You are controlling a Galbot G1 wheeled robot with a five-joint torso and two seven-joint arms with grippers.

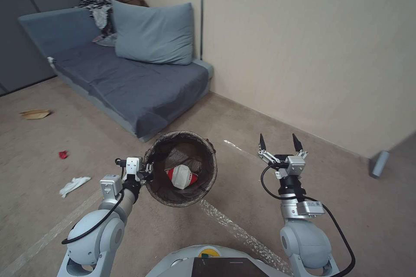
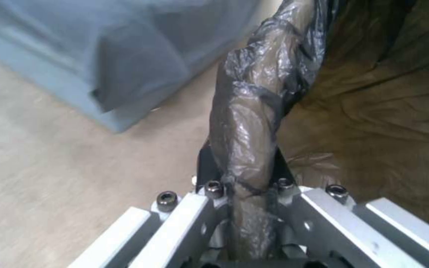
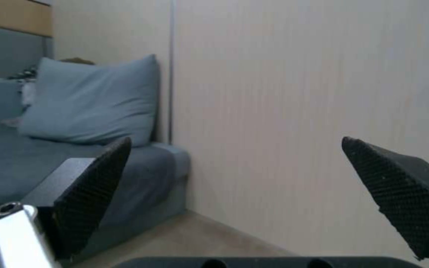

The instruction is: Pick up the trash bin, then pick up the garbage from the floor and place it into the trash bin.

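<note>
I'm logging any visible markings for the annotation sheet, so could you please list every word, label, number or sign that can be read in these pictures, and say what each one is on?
No text can be read as it stands.
Right arm's wrist module: a small white label with a square code, print too small to read.
Red-and-white carton inside the trash bin: no legible print.
Yellow round sticker on the robot's base: marking too small to read.
</note>
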